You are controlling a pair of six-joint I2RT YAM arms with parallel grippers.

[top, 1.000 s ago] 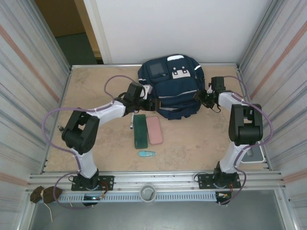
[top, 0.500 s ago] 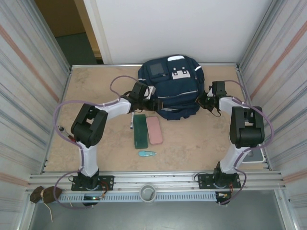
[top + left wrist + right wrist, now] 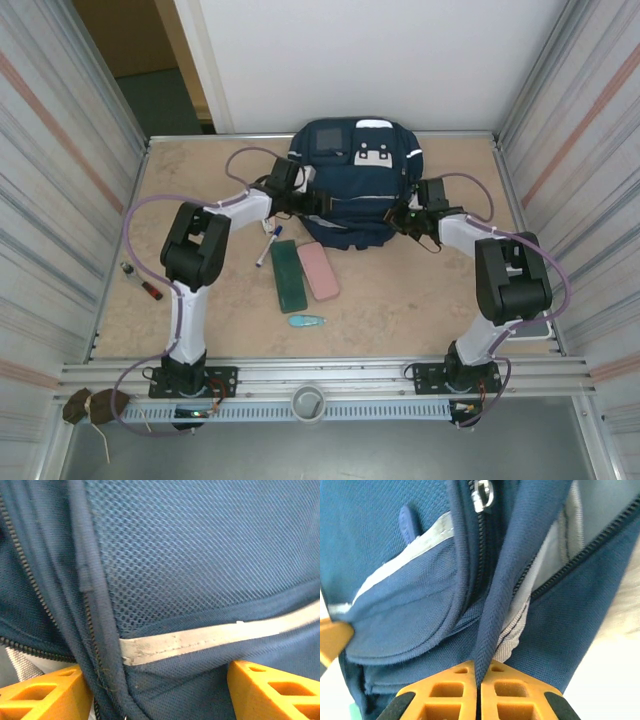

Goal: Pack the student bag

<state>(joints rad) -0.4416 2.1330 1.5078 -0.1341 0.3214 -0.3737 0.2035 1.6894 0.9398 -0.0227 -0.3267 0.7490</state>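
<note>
Looking down from above, a tan table sits boxed in: ribbed metal walls at 9 and 3 o'clock, a white wall at 12, and a metal rail along the near edge at 6. The bag lies at 12 o'clock, its far end close to the white wall, with bare table on both sides of it toward 10 and 2 o'clock. Just nearer than the bag, toward the centre, a green case and a pink case lie side by side. A pen lies just at their 10 o'clock and a small teal item at their 6. A red and black tool lies near the 9 o'clock wall, well apart from the rest. The widest open surface is at 4 to 5 o'clock and at 7 to 8 o'clock, between the cases and the rail.

The left gripper meets the bag's 8 o'clock side. Its orange fingers stand spread, with navy mesh and a pale stripe bulging between them. Whether they press on the cloth cannot be told. The right gripper is at the bag's 4 o'clock corner. Its jaws are pressed together, pinching a navy strap of the bag that runs up from between them, beside a silver zip pull.
</note>
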